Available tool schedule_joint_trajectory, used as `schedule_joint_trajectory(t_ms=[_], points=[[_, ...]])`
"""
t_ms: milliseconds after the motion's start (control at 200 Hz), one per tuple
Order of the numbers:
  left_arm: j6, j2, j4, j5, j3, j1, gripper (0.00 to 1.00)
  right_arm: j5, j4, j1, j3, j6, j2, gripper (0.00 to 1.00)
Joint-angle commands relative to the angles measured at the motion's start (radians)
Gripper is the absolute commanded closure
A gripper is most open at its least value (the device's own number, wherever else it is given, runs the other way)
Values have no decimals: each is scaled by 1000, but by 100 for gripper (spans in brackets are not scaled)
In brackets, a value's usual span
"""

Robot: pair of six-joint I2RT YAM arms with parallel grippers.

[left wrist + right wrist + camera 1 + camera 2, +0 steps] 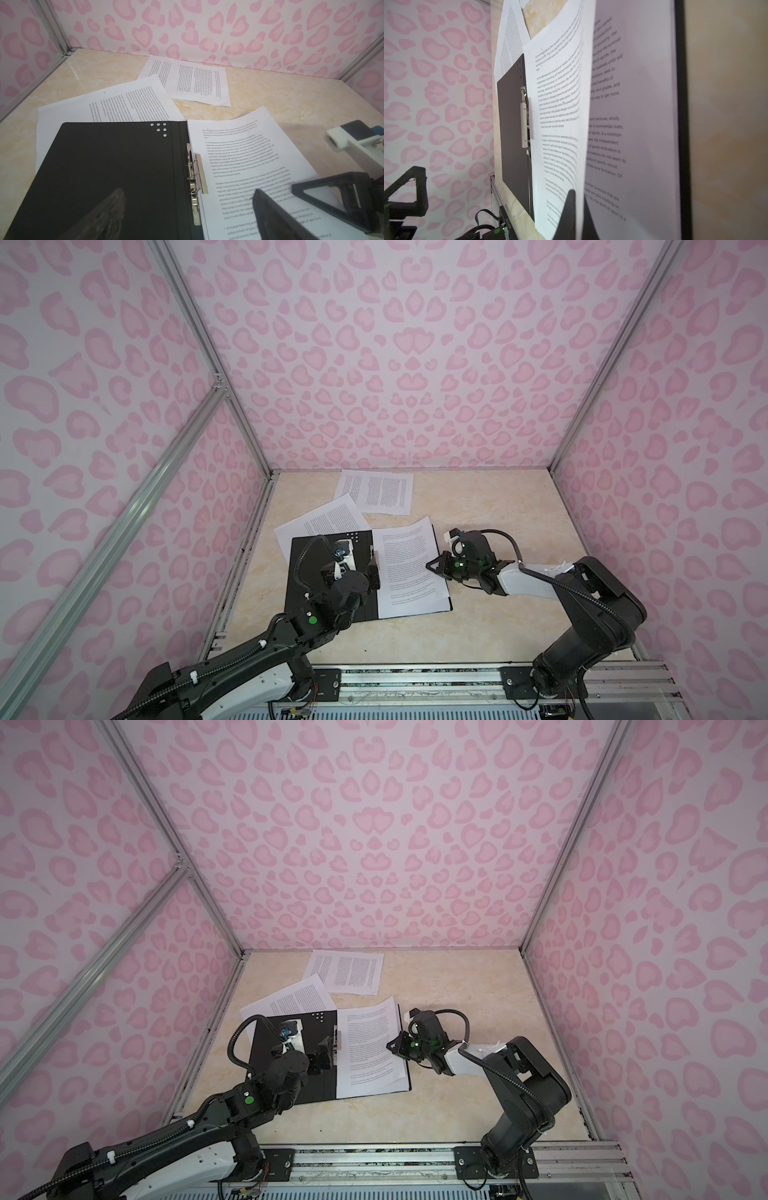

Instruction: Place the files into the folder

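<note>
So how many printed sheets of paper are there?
4 visible: a back sheet near the wall; a left sheet partly under the folder; a top sheet in the folder, its edge pinched by the right gripper; a lower sheet beneath. More may hide below.

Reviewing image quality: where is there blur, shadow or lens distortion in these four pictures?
In both top views the wide lens splays the wall rails outward. Left wrist view: fingers of the left gripper are blurred, the folder sharp. Right wrist view: the lifted top sheet shadows the page beneath; the table is soft.
</note>
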Motion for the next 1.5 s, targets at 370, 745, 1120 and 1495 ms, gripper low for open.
schedule_joint_trajectory(t_ms=[370,745,1120,1495], points=[[7,14,11,-1,15,2,3,21,64,11,-29,52,-2,100],[10,22,11,3,18,4,3,19,88,17,-39,79,7,100],[10,23,8,7,20,4,3,6,120,20,-44,102,27,99],[11,22,9,6,21,4,3,42,95,26,-59,103,0,52]])
